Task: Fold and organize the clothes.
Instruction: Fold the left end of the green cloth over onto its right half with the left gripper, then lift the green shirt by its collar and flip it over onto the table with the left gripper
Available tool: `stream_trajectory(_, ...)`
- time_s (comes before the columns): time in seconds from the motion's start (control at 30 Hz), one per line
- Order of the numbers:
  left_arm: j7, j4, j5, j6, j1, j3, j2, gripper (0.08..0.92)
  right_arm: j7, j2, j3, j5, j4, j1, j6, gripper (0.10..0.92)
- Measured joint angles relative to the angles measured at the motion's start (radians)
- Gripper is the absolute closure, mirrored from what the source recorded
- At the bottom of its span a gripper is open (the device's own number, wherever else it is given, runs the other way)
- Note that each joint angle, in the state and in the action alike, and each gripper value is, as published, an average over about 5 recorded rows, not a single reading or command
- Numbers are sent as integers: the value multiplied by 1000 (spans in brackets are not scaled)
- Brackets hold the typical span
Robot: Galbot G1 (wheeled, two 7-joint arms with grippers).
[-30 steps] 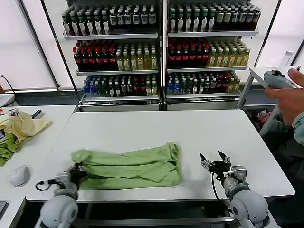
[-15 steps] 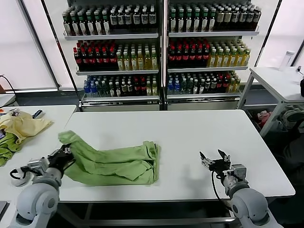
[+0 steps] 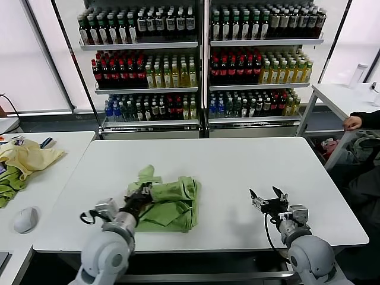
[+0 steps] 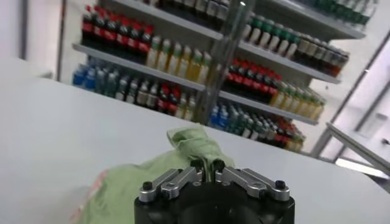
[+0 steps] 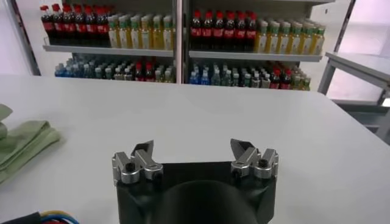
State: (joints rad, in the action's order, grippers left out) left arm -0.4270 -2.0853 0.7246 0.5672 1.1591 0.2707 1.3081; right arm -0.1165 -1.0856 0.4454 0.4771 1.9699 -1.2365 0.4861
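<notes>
At the near left of the bench (image 3: 237,160), the left tool (image 3: 142,196) is clamped on a fold of the T-shirt (image 3: 169,202), its fingers drawn together on the cloth in the left wrist view. That garment lies bunched in a thick, uneven bundle left of centre, one corner standing up. Judgement: folding is well along, but the bundle is untidy and needs flattening and squaring. The right tool (image 3: 268,202) hovers near the front right edge, its fingers apart and holding nothing. A bit of the pink-red printed patch is visible at the cloth's left edge in the left wrist view; the labels on the shelved bottles (image 3: 202,59) behind are unreadable.
</notes>
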Motion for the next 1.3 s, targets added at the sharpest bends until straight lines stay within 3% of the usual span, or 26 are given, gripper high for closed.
stream_trajectory(0.2, 13, 64, -87, 2, -46, -104, 33, 799, 2, 1, -3, -1, -6, 3, -2, 203)
stream_trajectory(0.57, 99, 73, -174, -29, -65, -193, 29, 500, 4, 9, -3, -1, -16, 6, -7, 203)
stream_trajectory(0.87, 136, 29, -125, -81, -30, -132, -2, 218, 6, 12, -3, 1, -23, 8, -13, 203)
stream_trajectory(1.3, 132, 138, -198, -138, 54, 64, -77, 177, 7, 6, -14, -4, -33, 13, -17, 203)
